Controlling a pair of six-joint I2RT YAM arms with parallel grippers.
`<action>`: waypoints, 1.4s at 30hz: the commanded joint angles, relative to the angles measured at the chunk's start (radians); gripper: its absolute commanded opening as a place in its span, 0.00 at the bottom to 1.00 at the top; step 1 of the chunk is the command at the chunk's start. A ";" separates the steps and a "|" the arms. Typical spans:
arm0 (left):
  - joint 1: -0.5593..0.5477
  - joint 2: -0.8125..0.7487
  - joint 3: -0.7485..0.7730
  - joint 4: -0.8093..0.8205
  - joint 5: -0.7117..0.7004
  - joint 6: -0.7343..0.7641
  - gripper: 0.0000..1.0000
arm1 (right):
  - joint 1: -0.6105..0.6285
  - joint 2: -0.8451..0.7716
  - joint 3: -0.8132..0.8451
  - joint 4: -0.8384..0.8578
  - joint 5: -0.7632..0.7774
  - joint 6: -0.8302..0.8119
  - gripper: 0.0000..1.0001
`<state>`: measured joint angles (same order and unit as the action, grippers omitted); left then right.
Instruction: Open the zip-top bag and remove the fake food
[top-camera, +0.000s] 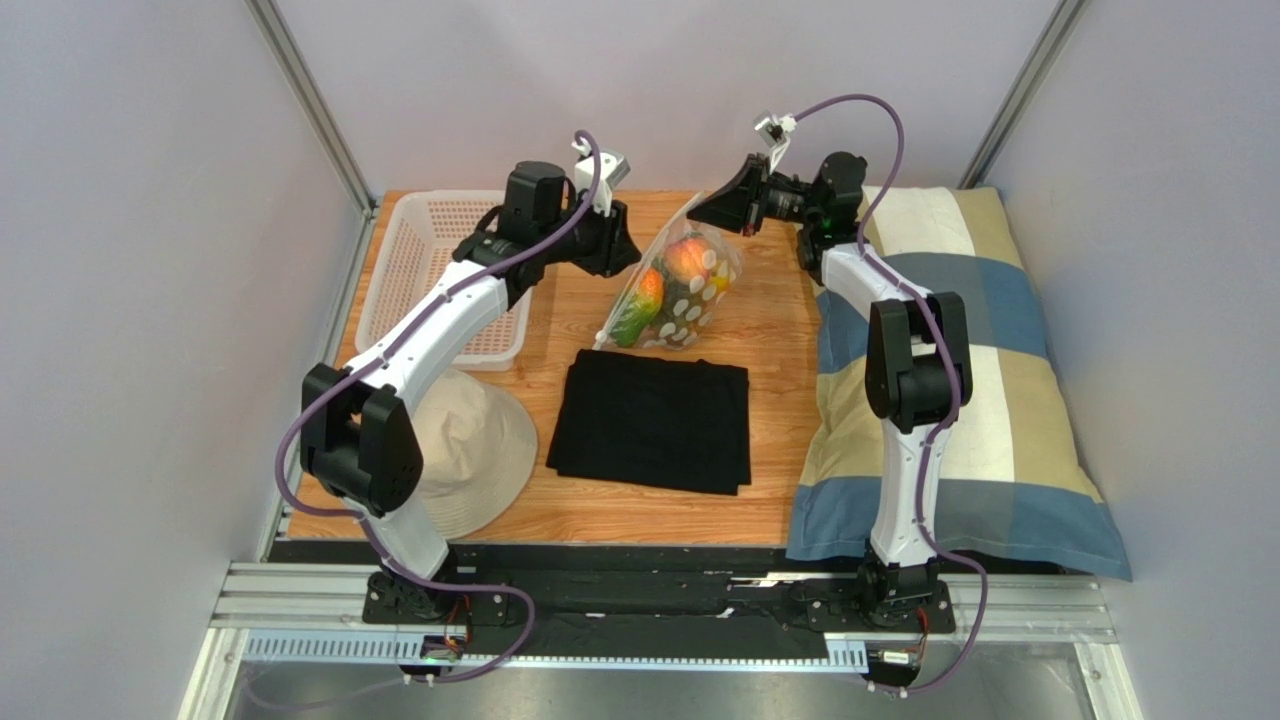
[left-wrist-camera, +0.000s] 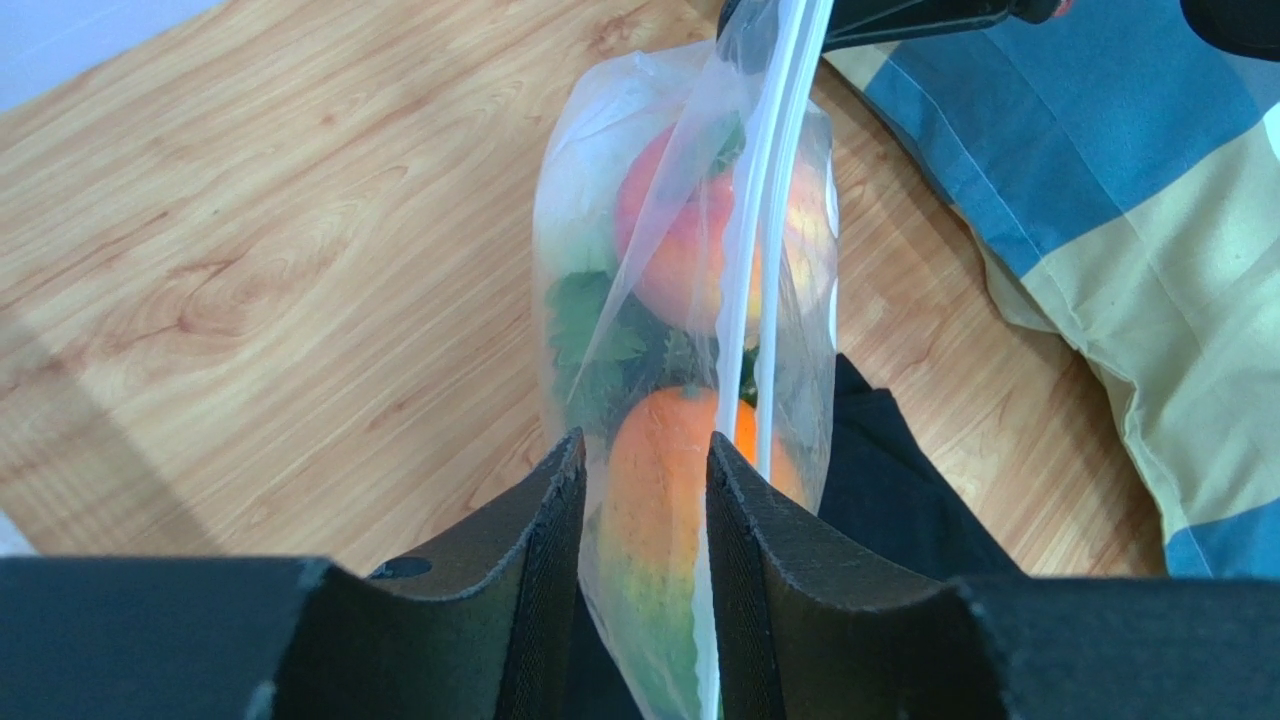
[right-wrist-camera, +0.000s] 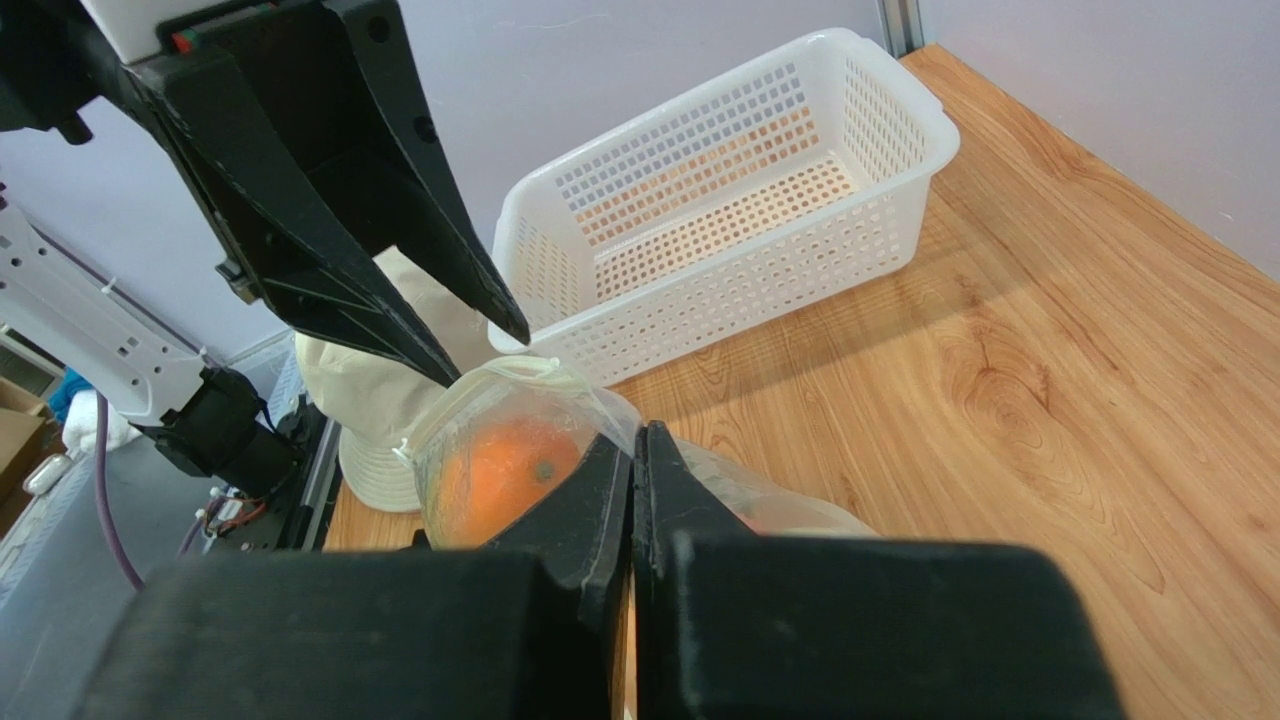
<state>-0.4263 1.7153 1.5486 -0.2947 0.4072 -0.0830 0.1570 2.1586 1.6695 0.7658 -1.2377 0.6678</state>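
The zip-top bag (top-camera: 684, 308) hangs tilted over the back of the table, its lower end near the black cloth. Through the plastic I see the fake food: a peach (left-wrist-camera: 684, 240), an orange-green mango (left-wrist-camera: 661, 480) and green leaves (left-wrist-camera: 586, 323). My right gripper (right-wrist-camera: 634, 443) is shut on the bag's upper edge (right-wrist-camera: 496, 405) and holds it up; it also shows in the top view (top-camera: 709, 210). My left gripper (left-wrist-camera: 646, 450) is open, its fingers either side of the bag's zip strip (left-wrist-camera: 766, 225), not pinching it. In the top view it (top-camera: 628, 248) is just left of the bag.
A white perforated basket (top-camera: 394, 278) stands at the back left, also in the right wrist view (right-wrist-camera: 751, 285). A beige hat (top-camera: 466, 443) lies front left. A folded black cloth (top-camera: 654, 420) lies mid-table. A checked pillow (top-camera: 962, 375) fills the right side.
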 joint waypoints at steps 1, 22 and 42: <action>0.003 -0.106 -0.024 0.061 -0.038 -0.003 0.41 | 0.007 0.003 0.039 0.003 -0.006 -0.023 0.00; 0.001 -0.042 -0.045 0.081 0.059 -0.004 0.37 | 0.013 0.001 0.047 -0.034 -0.002 -0.056 0.00; -0.015 0.130 0.080 0.097 0.122 -0.115 0.00 | 0.016 -0.020 0.139 -0.447 0.188 -0.161 0.33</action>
<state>-0.4374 1.8347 1.5677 -0.2401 0.5007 -0.1253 0.1665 2.1597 1.7229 0.6003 -1.2053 0.6044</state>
